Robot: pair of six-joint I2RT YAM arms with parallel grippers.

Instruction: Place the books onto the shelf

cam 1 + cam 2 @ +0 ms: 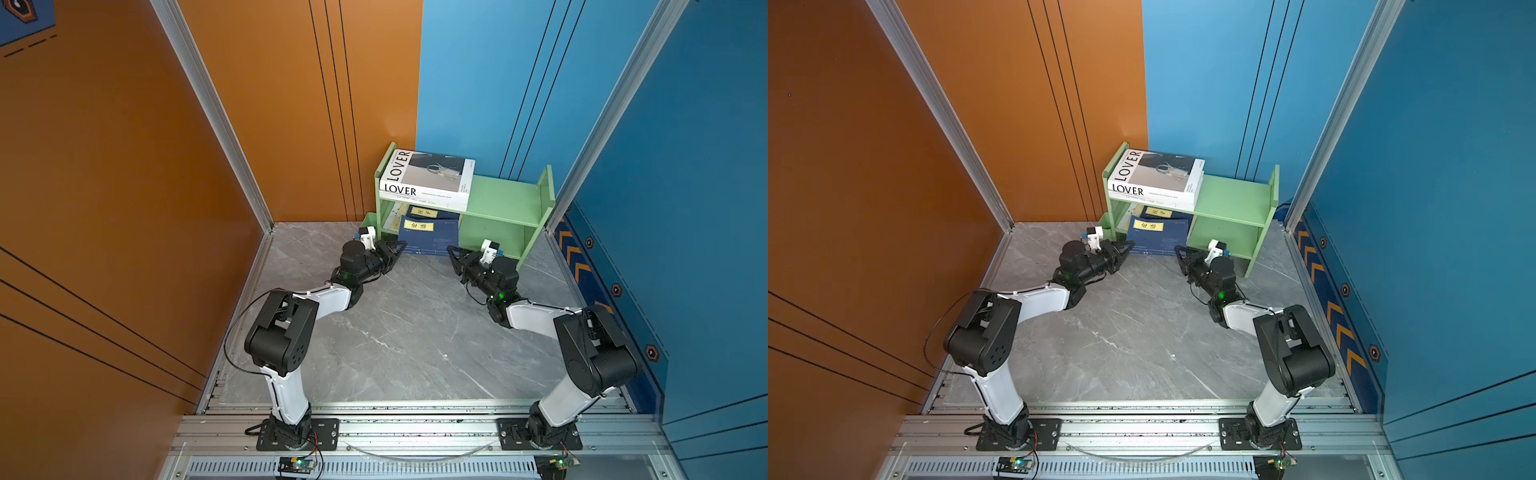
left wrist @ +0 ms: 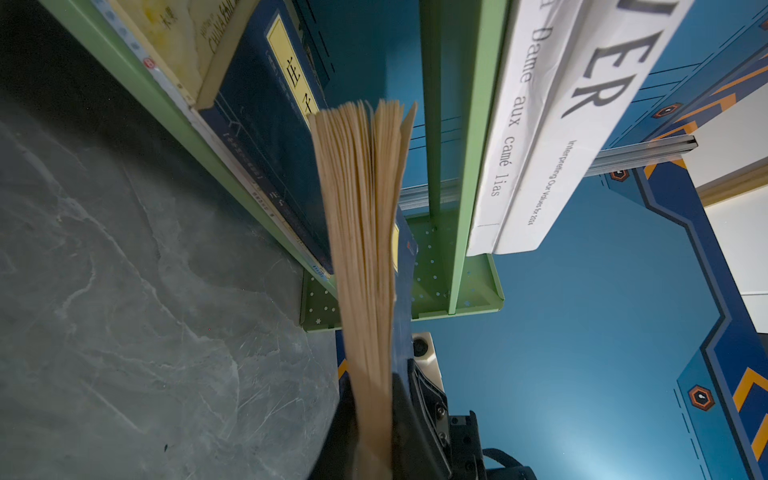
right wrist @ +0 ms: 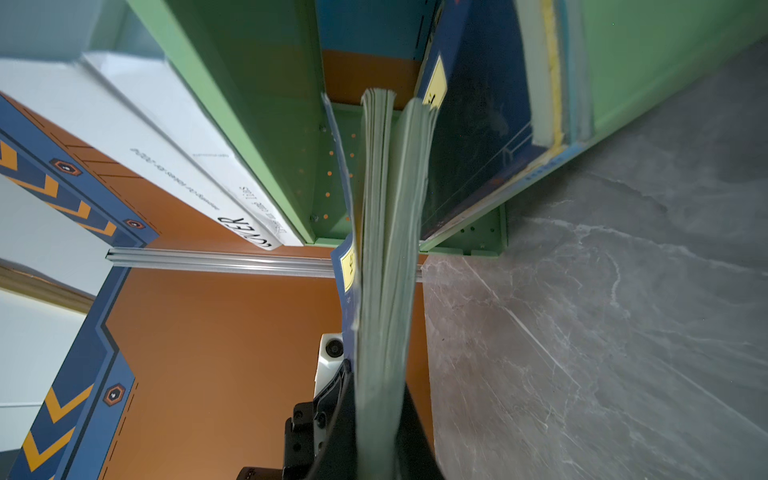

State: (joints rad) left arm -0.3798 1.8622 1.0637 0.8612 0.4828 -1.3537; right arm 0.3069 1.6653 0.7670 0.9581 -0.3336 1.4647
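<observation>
The shelf [image 1: 503, 195] [image 1: 1229, 195] is light green and stands against the back wall. On its upper tier two white books lie stacked, the "LOVER" one [image 1: 428, 174] [image 1: 1154, 172] on top. A navy book [image 1: 430, 239] [image 1: 1158, 239] with a yellow label juts half out of the lower tier, over another navy book [image 1: 426, 212] and beside a yellow one [image 1: 392, 216]. My left gripper [image 1: 400, 246] [image 2: 372, 407] is shut on its front left corner. My right gripper [image 1: 451, 250] [image 3: 378, 399] is shut on its front right corner. Both wrist views show its fanned page edges [image 2: 361, 249] [image 3: 386, 249] running between the jaws.
A small green cup [image 1: 368, 222] hangs on the shelf's left end, close to my left wrist. The right halves of both tiers hold nothing. The grey marble tabletop [image 1: 395, 332] is bounded by an orange wall on the left, a half-orange, half-blue wall at the back and a blue wall on the right.
</observation>
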